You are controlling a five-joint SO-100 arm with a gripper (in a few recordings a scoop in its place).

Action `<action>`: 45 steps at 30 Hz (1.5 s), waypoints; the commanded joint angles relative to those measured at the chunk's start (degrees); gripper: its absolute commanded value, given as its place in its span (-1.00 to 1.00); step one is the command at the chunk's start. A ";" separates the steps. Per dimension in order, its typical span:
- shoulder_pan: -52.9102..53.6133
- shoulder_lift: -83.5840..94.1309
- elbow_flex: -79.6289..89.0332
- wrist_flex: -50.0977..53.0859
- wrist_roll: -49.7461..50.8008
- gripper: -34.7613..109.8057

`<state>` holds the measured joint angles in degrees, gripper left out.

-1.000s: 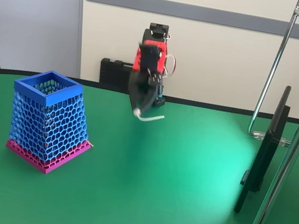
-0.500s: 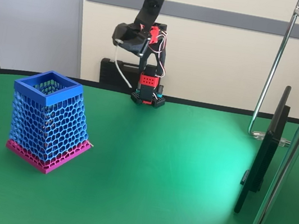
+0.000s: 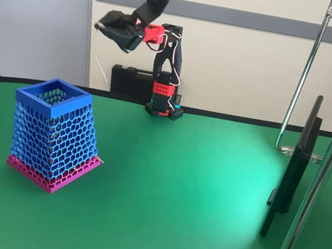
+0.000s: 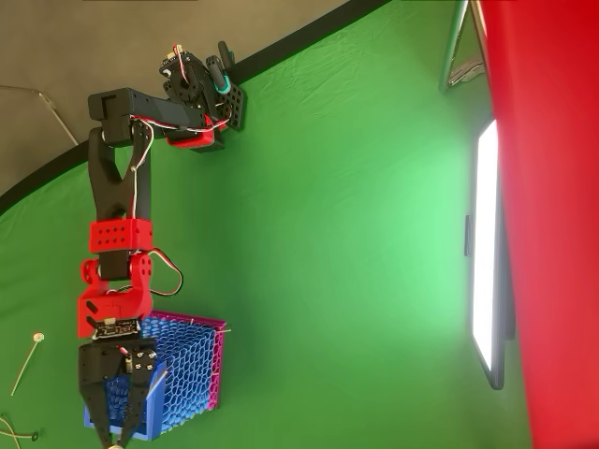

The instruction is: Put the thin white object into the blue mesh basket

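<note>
While raised, jaws pinched on thin white object, above blue mesh basket

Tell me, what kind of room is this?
Probably an office or lab used for robot trials: a green table, a small arm clamped at its edge, a screen and a plain wall behind.

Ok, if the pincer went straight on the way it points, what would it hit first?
Likely nothing: in the fixed view the pincer aims left, well above the blue mesh basket, and overhead its tip is at the basket's outer edge. Depth is unclear.
</note>
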<state>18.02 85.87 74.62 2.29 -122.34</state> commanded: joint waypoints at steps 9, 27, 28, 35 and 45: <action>5.89 -3.69 -10.46 -1.14 -2.99 -0.51; 8.79 -15.29 -7.21 -7.82 0.97 -0.46; 8.70 -15.56 -6.68 -7.82 1.14 -0.45; 8.00 -12.74 1.58 -8.70 1.93 -0.38; 6.15 -2.81 13.36 -8.70 4.75 -0.36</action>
<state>24.96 78.13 87.63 -5.19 -118.74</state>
